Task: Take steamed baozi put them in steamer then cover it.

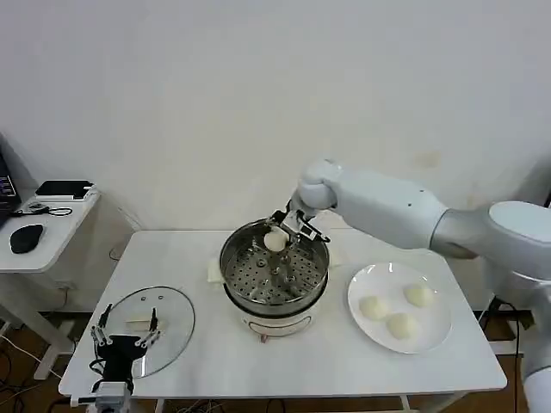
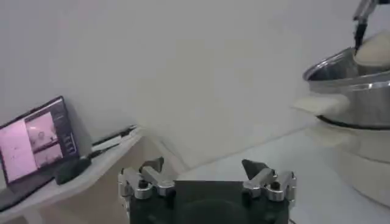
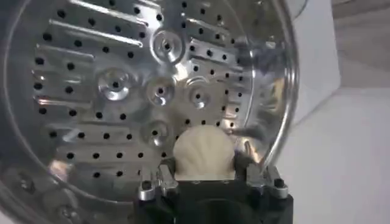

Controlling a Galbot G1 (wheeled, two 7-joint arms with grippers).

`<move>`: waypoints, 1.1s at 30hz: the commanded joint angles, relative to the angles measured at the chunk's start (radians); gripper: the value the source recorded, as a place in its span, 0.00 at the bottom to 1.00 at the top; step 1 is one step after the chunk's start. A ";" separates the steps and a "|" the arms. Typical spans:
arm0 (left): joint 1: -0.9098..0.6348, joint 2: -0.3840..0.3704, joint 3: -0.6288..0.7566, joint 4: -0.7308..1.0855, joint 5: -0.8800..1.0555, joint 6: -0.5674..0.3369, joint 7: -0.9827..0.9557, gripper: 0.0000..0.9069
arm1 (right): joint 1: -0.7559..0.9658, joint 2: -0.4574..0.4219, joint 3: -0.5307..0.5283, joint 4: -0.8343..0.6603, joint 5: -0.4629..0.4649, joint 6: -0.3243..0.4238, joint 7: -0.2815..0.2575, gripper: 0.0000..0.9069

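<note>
A white counter stands against a plain pale wall, with a side desk at its left carrying a lit laptop whose screen cannot be read. The steamer sits mid-counter. The right gripper holds one baozi over its far rim. Three buns rest on the plate near the right edge. The cover lies at the front left corner, under the wide-spread left gripper.
</note>
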 commanded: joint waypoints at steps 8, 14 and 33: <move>0.006 0.000 -0.008 -0.010 -0.002 -0.001 -0.005 1.00 | -0.039 0.048 0.021 -0.092 -0.099 0.080 0.049 0.96; 0.006 -0.005 -0.007 -0.013 -0.002 -0.001 -0.007 1.00 | -0.048 0.055 0.019 -0.104 -0.114 0.096 0.052 1.00; -0.010 0.071 -0.031 -0.036 -0.073 0.032 0.019 1.00 | 0.286 -0.336 -0.086 0.381 0.402 -0.328 -0.005 1.00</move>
